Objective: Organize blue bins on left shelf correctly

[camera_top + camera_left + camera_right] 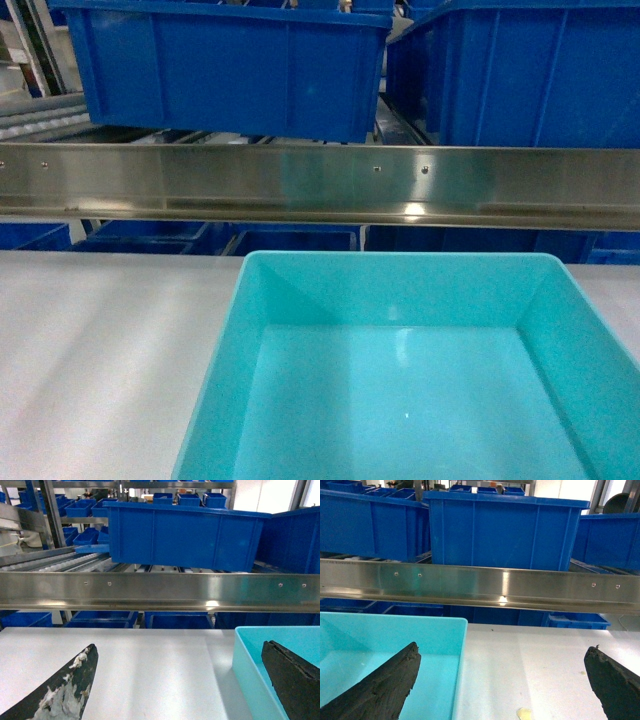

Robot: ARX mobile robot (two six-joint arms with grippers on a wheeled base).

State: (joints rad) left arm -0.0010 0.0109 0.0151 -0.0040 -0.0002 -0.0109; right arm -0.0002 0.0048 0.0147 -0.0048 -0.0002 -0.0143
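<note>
One pale turquoise blue bin (400,290) stands empty on the white table, close in front of the left shelf's steel rail (300,185). In the left wrist view my left gripper (180,647) is open. It straddles the bin's left wall (248,655), with one finger (292,680) over the bin's inside and the other over the table. My right gripper (504,649) is open as well. It straddles the bin's right wall (457,670), with its left finger (385,685) inside the bin (395,635). Neither gripper shows in the head view.
Dark blue crates (230,70) (530,70) sit on the shelf's roller tracks (40,115) just behind the rail, and more of them (150,238) on the tier below. The white table (100,350) runs left of the bin. A small yellowish scrap (524,713) lies on it to the right.
</note>
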